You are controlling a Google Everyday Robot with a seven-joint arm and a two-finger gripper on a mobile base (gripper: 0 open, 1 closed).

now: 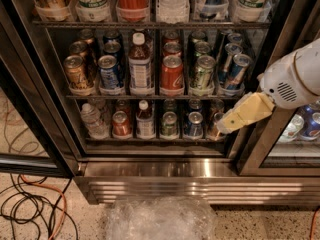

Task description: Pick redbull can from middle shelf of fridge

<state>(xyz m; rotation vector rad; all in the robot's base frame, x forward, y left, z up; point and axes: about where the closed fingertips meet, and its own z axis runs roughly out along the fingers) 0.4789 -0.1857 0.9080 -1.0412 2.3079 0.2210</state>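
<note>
The fridge (200, 170) stands open in front of me, with black frames and a ribbed steel base. Its middle shelf (150, 97) is a thin dark rack holding full-size cans in lanes. The slim blue-and-silver redbull can (237, 71) stands at the front of the far right lane, with another one (226, 58) just behind and to its left. My gripper (223, 125), cream-coloured on a white arm, hangs below and slightly left of the redbull can. It is level with the lower shelf's right end and holds nothing.
Left of the redbull stand a green-and-silver can (202, 72), a Coke can (171, 72), a bottle (140, 64), a Pepsi can (108, 70) and a gold can (77, 72). The brownish steel door post (261, 139) is behind my arm. Cables (30, 209) and crumpled plastic (160, 219) lie on the floor.
</note>
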